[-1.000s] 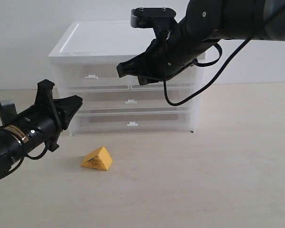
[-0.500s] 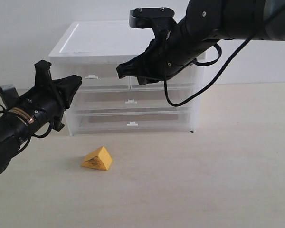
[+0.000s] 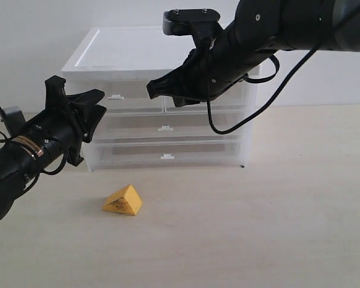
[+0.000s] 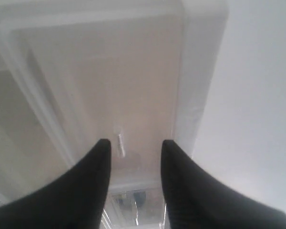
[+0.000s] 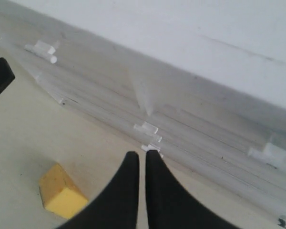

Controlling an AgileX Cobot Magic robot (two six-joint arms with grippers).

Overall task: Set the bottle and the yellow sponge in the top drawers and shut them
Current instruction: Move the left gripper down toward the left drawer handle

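Left claw: the left gripper (image 3: 96,111) has its jaws parted, nothing between them, level with the top left drawer (image 3: 117,97) and just beside its left end; in the wrist view its fingers (image 4: 97,164) frame the small white handle (image 4: 119,145).
Right claw: the right gripper (image 3: 151,90) is pinched shut and empty, hanging in front of the top right drawer (image 3: 210,103) near the seam between the two.
Step in hand: my reading is a reach for the left handle to pull that drawer open.
Doing it well: centre the handle between the fingers, close only once both tips are past its lip, then draw straight back along the drawer's travel; a skewed pull could jam it or drag the light cabinet (image 3: 132,51) forward.
Sponge: a yellow-orange wedge (image 3: 123,200) with dark specks, lying on the table (image 3: 276,210) in front of the cabinet, apart from both claws.
Bottle: not visible in any view; I cannot say where it is.
Drawers: translucent, both top ones shut.
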